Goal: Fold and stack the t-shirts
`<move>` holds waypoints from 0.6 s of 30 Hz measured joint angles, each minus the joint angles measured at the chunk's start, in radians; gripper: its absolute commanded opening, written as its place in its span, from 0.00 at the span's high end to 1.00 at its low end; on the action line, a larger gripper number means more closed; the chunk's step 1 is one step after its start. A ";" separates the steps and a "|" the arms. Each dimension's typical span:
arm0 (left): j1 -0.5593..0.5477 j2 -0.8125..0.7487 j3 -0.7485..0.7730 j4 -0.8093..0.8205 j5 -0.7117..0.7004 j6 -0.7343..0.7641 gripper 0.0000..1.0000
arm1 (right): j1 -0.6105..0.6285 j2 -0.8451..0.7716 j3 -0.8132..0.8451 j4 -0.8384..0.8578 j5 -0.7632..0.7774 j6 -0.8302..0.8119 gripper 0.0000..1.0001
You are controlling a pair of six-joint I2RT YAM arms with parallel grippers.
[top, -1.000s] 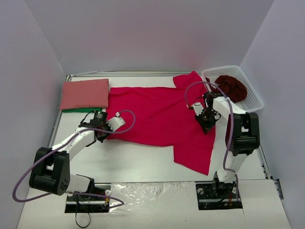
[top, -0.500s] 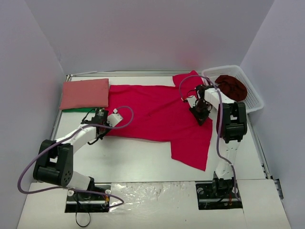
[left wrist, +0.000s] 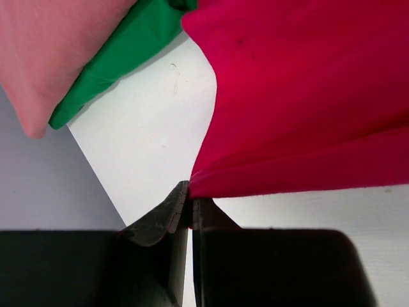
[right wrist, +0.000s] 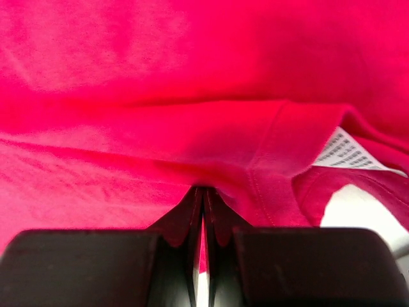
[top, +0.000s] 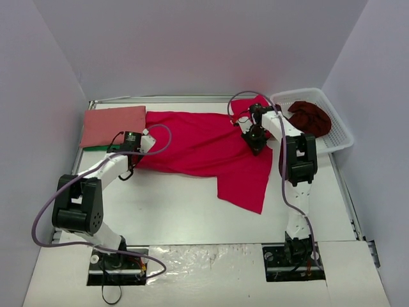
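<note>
Stretching the crimson shirt (top: 192, 144) flat before folding, pinched at a hem corner by the closed left gripper (left wrist: 190, 195) and near the collar by the closed right gripper (right wrist: 203, 192), white label (right wrist: 345, 153) just right of those tips. Next calls for the right gripper to open and let go of the cloth, with the salmon shirt (left wrist: 57, 45) up-left of the left tips. Hard to tell how much cloth either pinch holds.

You see a bright crimson t-shirt (top: 204, 144), its neck label (right wrist: 345, 153) white; a salmon-red t-shirt (top: 114, 125) on green cloth (left wrist: 128, 51); a dark maroon t-shirt (top: 310, 116) in the white lattice basket (top: 337, 121).
</note>
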 measured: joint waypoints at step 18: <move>0.020 -0.064 -0.022 -0.004 0.101 -0.037 0.98 | 0.095 -0.707 -0.605 -0.086 0.048 -0.161 0.58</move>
